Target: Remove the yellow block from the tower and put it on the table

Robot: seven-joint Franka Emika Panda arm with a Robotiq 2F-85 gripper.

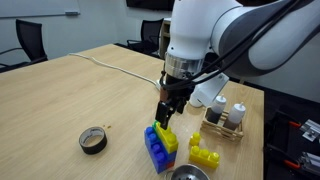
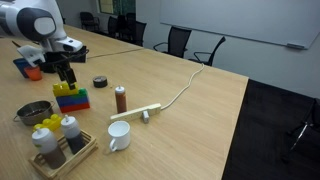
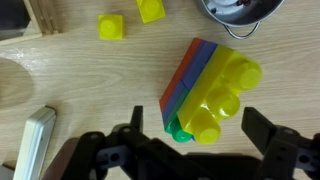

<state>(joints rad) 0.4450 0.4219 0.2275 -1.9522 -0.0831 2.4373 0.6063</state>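
Note:
The tower [image 1: 155,152] stands on the table [image 1: 80,90]: a red base brick with a blue layer and a small green brick [image 3: 180,130] at one end. The yellow block [image 1: 167,137] sits on top of it, studs up. It also shows in the wrist view [image 3: 220,95] and in an exterior view [image 2: 64,90]. My gripper [image 1: 166,116] hangs just above the yellow block, open and empty. In the wrist view the two fingers [image 3: 195,138] stand apart, one on each side of the block's near end.
Two separate yellow bricks and a metal bowl [image 1: 190,173] lie close beside the tower. A wooden tray with bottles [image 2: 60,145], a white mug [image 2: 118,136], a brown bottle [image 2: 121,98], a tape roll [image 1: 94,140] and a power strip [image 2: 135,115] are also on the table.

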